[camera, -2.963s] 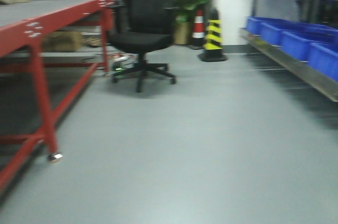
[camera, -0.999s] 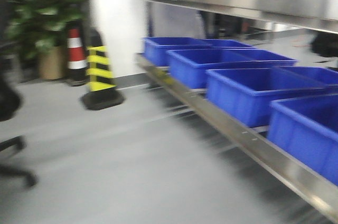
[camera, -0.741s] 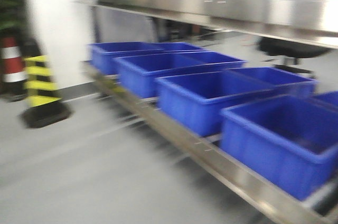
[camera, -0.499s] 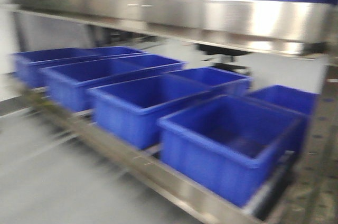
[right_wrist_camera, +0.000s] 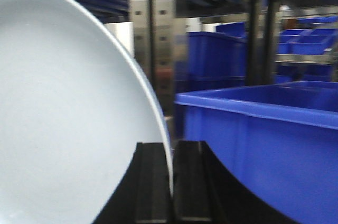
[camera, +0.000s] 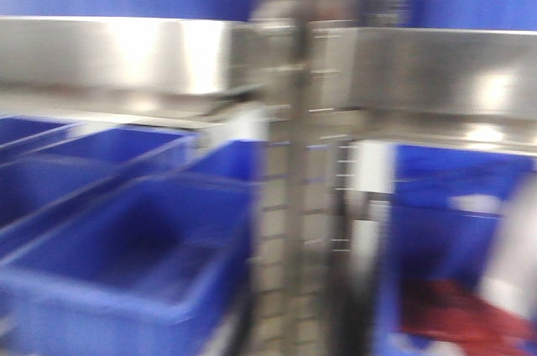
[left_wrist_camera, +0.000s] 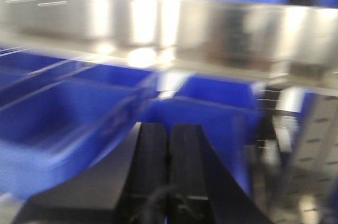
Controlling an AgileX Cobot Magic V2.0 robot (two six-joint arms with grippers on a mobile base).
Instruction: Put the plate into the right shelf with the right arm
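Plate (right_wrist_camera: 68,118) stands on edge in my right-wrist view, filling the frame from 7 up to 11 o'clock. My right pincer (right_wrist_camera: 171,182) is clamped on its rim at 6 o'clock, one finger on each face. A perforated steel upright of the right shelf (right_wrist_camera: 153,34) rises at 12 o'clock, just behind the rim. A blue bin (right_wrist_camera: 259,139) sits at 3 to 4 o'clock. I judge I am on the approach, so I want a firm clamp, the rim kept off that upright and the bin wall, and the plate tipped flat only over a bare stretch of shelf. Most of the plate is cut off by the frame, and I cannot see where a free spot lies.

The front view is badly smeared. The shelf's bright lip runs from 9 to 3 o'clock, with an upright down the centre and more bins below. A red patch (camera: 453,314) at 5 o'clock is too blurred to name. Neither the plate nor either pincer shows here.

In the left-wrist view my left pincer (left_wrist_camera: 168,176) sits at 6 o'clock with its fingers together and nothing between them. The lip crosses overhead, and the bins beneath are blurred.
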